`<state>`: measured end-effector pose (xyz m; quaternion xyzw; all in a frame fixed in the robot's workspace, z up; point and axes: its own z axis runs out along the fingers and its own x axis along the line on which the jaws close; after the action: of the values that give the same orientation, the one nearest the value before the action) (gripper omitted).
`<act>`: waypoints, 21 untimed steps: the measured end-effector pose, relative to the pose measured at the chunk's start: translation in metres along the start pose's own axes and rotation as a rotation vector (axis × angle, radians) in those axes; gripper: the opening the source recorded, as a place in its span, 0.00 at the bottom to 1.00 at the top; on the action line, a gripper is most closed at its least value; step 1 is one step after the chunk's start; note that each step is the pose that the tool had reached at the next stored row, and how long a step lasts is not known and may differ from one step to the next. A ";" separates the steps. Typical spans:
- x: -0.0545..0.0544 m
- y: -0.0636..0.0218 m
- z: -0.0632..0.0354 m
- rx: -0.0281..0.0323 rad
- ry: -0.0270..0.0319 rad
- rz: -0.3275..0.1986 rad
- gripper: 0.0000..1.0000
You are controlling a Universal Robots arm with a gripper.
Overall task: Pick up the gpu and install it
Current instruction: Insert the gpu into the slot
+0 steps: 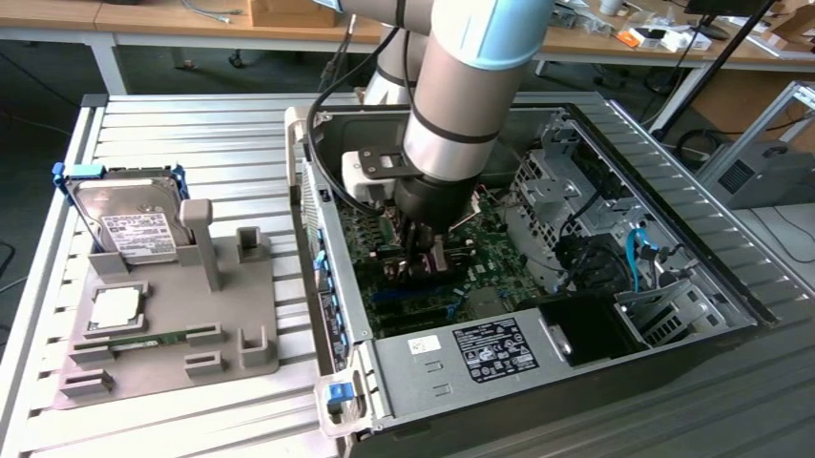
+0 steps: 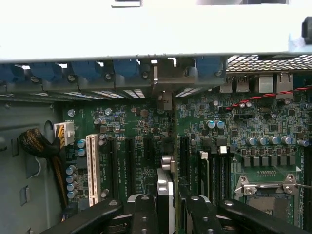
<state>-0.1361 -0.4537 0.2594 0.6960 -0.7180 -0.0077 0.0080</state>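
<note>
- Hanging inside the open computer case (image 1: 421, 386), the hand (image 1: 427, 250) is held low over the green motherboard (image 1: 491, 253).
- The hand (image 2: 169, 200) is clenched on the gpu (image 2: 173, 141). In the wrist view the thin flat card is seen edge-on, upright between the two black jointed fingers (image 2: 145, 209).
- The card is lined up along the long black slots of the board, some way from the long white slot (image 2: 92, 168). Its far end lies by a row of blue plastic latches (image 2: 87, 70). Whether it is seated cannot be told.
- On the exterior view's left, a grey moulded fixture (image 1: 242, 315) is laid on the ribbed metal desk (image 1: 191, 143).
- A silver hard drive (image 1: 128, 224) with a white label is propped upright at the fixture's far end. A narrow green RAM stick (image 1: 147, 340) is laid flat nearer.
</note>
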 end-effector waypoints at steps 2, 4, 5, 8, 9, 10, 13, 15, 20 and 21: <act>0.000 0.0000 0.0005 -0.0001 -0.0005 0.000 0.27; 0.000 0.0000 0.0007 -0.0001 -0.0011 0.000 0.27; 0.000 0.0000 0.0008 -0.0001 -0.0014 0.000 0.27; 0.000 0.0000 0.0011 -0.0001 -0.0028 0.000 0.27; 0.000 0.0000 0.0012 0.0000 -0.0030 0.000 0.27; 0.000 0.0000 0.0012 -0.0001 -0.0033 0.000 0.27; 0.000 0.0000 0.0015 -0.0002 -0.0035 0.000 0.27; 0.000 0.0000 0.0017 -0.0001 -0.0036 0.000 0.27; 0.000 -0.0001 0.0024 -0.0001 -0.0035 0.000 0.27; 0.000 -0.0001 0.0026 -0.0002 -0.0035 0.000 0.27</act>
<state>-0.1361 -0.4538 0.2569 0.6961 -0.7178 -0.0089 0.0068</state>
